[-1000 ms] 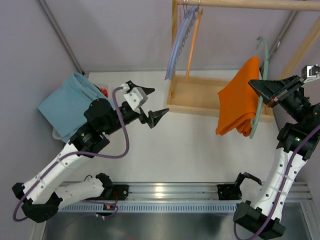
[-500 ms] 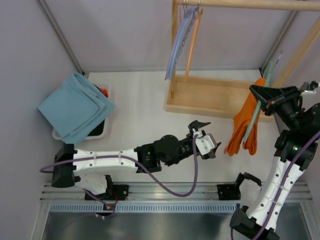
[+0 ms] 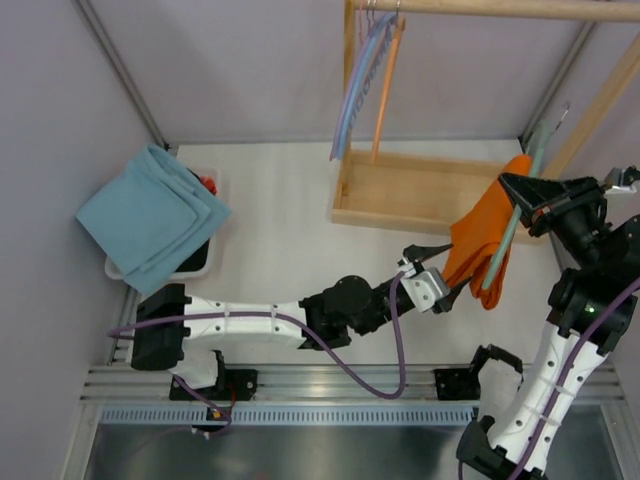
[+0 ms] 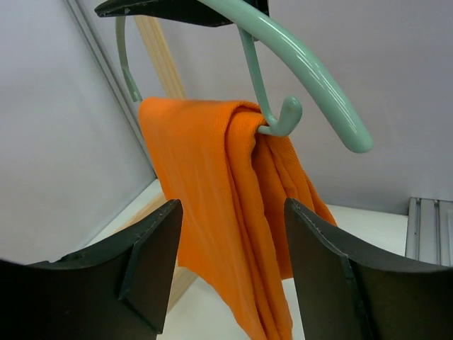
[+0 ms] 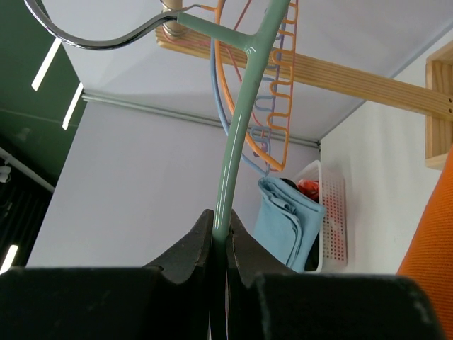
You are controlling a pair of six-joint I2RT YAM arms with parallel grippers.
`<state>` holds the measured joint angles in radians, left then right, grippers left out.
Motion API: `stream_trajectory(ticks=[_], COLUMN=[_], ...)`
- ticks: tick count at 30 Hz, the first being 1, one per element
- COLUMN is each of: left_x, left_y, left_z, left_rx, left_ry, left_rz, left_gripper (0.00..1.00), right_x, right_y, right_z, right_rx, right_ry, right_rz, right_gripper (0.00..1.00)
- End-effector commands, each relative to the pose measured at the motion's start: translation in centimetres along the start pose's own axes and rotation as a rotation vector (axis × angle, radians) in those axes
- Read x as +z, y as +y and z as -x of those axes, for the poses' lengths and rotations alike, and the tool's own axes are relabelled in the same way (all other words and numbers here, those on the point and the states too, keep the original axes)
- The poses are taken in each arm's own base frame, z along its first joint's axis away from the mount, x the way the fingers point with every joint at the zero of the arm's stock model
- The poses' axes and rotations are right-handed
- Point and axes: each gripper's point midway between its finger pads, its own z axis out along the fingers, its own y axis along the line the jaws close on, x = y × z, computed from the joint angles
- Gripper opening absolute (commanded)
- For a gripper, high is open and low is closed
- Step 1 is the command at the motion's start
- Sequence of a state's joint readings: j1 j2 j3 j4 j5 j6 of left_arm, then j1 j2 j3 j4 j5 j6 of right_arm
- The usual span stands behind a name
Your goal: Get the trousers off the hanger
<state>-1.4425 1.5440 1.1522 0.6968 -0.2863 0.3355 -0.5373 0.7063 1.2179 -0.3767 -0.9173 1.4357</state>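
Note:
The orange trousers [image 3: 480,235] hang folded over the mint-green hanger [image 3: 508,235], which is held tilted in the air at the right. My right gripper [image 3: 512,190] is shut on the hanger's arm; its metal hook is free of the rail. My left gripper [image 3: 445,272] is stretched across to the trousers' lower left edge and stands open. In the left wrist view the trousers [image 4: 226,212] hang between the two dark fingers [image 4: 152,262] without being pinched, below the hanger's arm [image 4: 311,78].
A wooden rack base [image 3: 400,190] lies behind the trousers, with its rail [image 3: 500,8] above carrying blue and orange hangers [image 3: 365,80]. A light blue folded cloth [image 3: 150,215] rests on a white basket [image 3: 205,265] at the left.
My left arm has reached further right until its fingers flank the trousers, and the jaws have narrowed. The right gripper has shifted the hanger and trousers slightly.

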Motion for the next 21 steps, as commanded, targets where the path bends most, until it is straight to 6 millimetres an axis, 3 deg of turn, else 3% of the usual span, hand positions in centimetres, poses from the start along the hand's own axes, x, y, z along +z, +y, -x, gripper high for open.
stream_trajectory(ticks=[1, 14, 21], left_x=[1.1, 2.9, 2.9], left_y=[0.8, -0.5, 1.0], left_z=[4.9, 4.0, 2.8], left_rx=[-0.026, 0.011, 0.057], left_ry=[-0.17, -0.204, -0.194], left_rz=[0.032, 0.018, 0.098], left_gripper=[0.65, 0.65, 0.63], right_x=[-1.8, -2.2, -2.5], right_y=[6.1, 7.3, 8.0], right_z=[-1.5, -1.9, -2.4], right_rx=[-0.205, -0.205, -0.219], right_ry=[-0.028, -0.03, -0.018], right_rz=[0.166, 0.187, 0.2], right_gripper=[0.0, 0.0, 0.0])
